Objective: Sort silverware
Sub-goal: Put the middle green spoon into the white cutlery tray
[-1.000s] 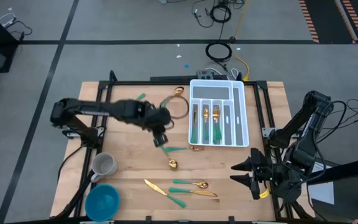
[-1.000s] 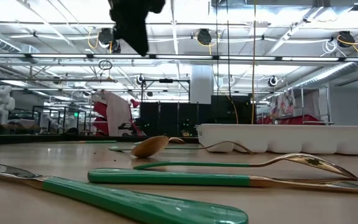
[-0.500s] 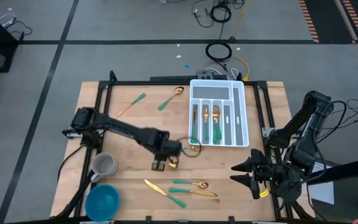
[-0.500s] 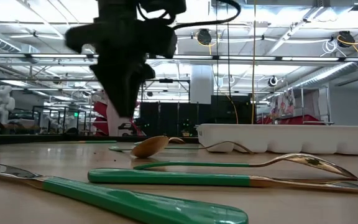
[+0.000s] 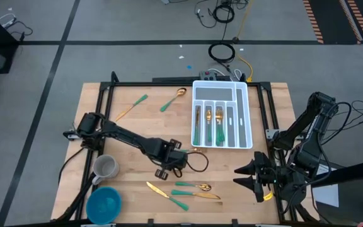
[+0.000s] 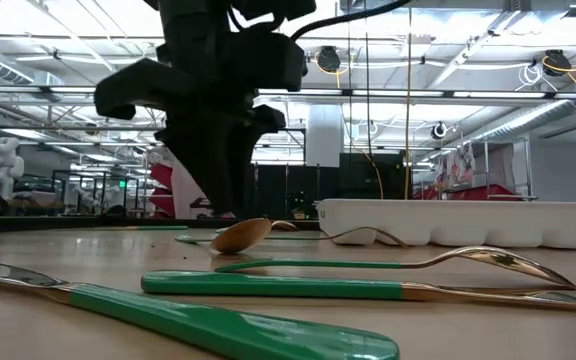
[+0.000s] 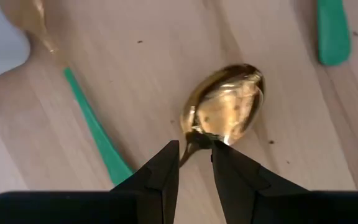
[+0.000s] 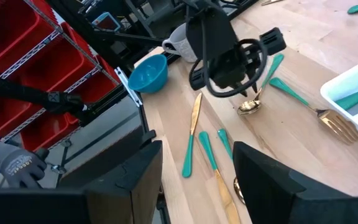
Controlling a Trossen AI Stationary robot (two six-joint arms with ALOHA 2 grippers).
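From overhead I see my left gripper [image 5: 172, 165] low over the middle of the table [image 5: 131, 126], but its body hides what is beneath it; only the left wrist view settles that: the two fingers [image 7: 160, 177] stand narrowly apart astride the neck of a gold spoon [image 7: 224, 107], just behind its bowl, with a small gap showing on each side. That spoon lies a little ahead of the white tray [image 5: 222, 114], where several teal-handled pieces already sit in the slots. A fork [image 7: 73, 93] lies just beside it, teal handle angled toward the gripper. The low view shows the knife [image 6: 188, 320] and two more pieces in a close cluster by the near edge; overhead, two others lie well apart near the far edge. The grey mug [image 5: 105, 168] and blue bowl [image 5: 103, 204] crowd the near left corner. My right gripper [image 5: 247, 178] waits off the table's right edge, fingers partly open.
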